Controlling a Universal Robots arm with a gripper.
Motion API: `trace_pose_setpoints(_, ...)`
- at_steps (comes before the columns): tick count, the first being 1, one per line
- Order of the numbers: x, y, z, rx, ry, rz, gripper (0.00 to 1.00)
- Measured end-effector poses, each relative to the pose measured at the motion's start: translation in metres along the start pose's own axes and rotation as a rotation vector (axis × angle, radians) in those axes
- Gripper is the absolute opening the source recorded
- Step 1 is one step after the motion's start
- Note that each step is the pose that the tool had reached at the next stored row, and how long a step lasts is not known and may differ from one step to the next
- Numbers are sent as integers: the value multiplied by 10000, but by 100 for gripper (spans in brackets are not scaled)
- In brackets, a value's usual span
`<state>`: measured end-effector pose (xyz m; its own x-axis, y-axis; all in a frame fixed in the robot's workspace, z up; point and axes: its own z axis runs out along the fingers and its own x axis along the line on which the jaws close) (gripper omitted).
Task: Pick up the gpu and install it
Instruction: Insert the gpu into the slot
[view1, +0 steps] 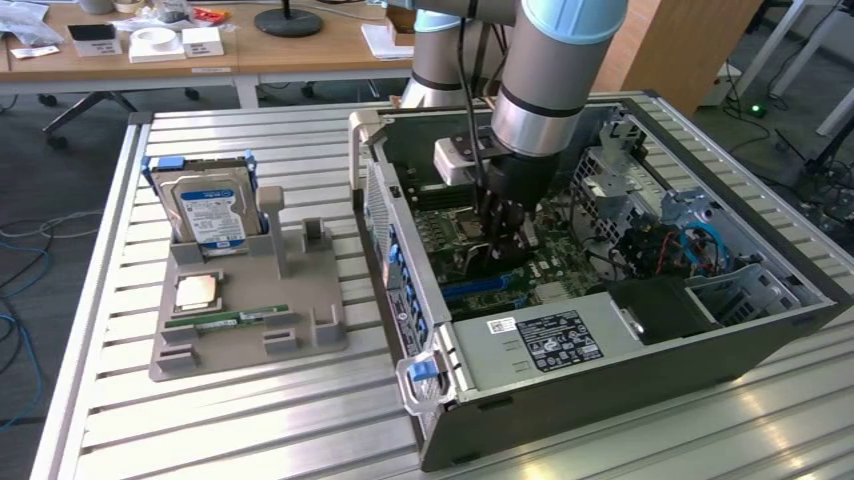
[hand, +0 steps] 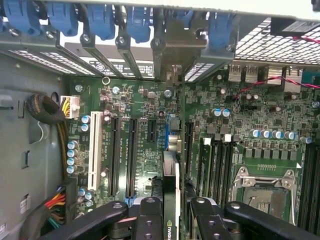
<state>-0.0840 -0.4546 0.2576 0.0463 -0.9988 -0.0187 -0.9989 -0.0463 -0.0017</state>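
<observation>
My gripper is lowered into the open computer case, over the motherboard. It is shut on the gpu, which hangs edge-down between the fingers. In the wrist view the gpu is seen edge-on, with a black finger on one side and another on the other side. The card stands over the blue expansion slot. Its silver metal bracket reaches the row of rear slot openings. I cannot tell whether the card's edge is seated in the slot.
A grey holder on the slatted table at the exterior view's left carries a hard drive with a blue label, a CPU and a green memory stick. Beside the card lie black slots, a white slot and the CPU socket.
</observation>
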Motion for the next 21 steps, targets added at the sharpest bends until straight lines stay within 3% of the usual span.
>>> trace_pose_setpoints(9,0,20,29,101,4,-3,26)
trace_pose_setpoints(21,0,24,57,109,4,-3,26)
